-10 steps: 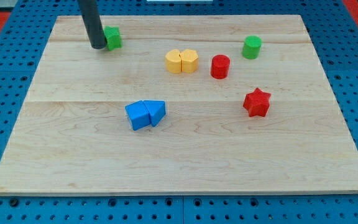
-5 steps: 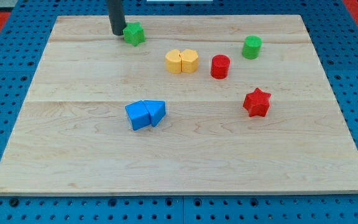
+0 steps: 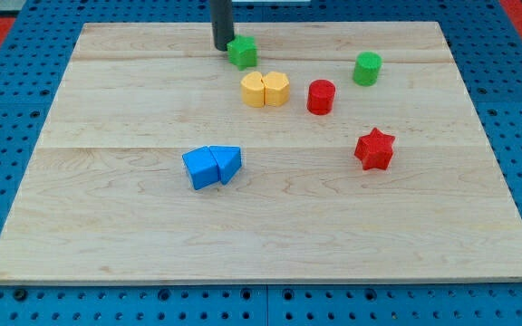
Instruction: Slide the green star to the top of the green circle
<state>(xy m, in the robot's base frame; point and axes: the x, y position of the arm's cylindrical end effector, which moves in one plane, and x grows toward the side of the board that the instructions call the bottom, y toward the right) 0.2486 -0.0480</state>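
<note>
Where my tip [image 3: 222, 47] touches it, the green star [image 3: 241, 52] sits small, knobbly — no pincer visible.

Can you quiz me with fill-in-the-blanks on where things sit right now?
My tip touches the green star on the view's ____ side.
The green circle lies toward the view's ____ of the green star.
The two yellow blocks sit just ____ the green star in the view.
The red star is ____ the red cylinder in the view.

Missing words: left; right; below; below
</note>
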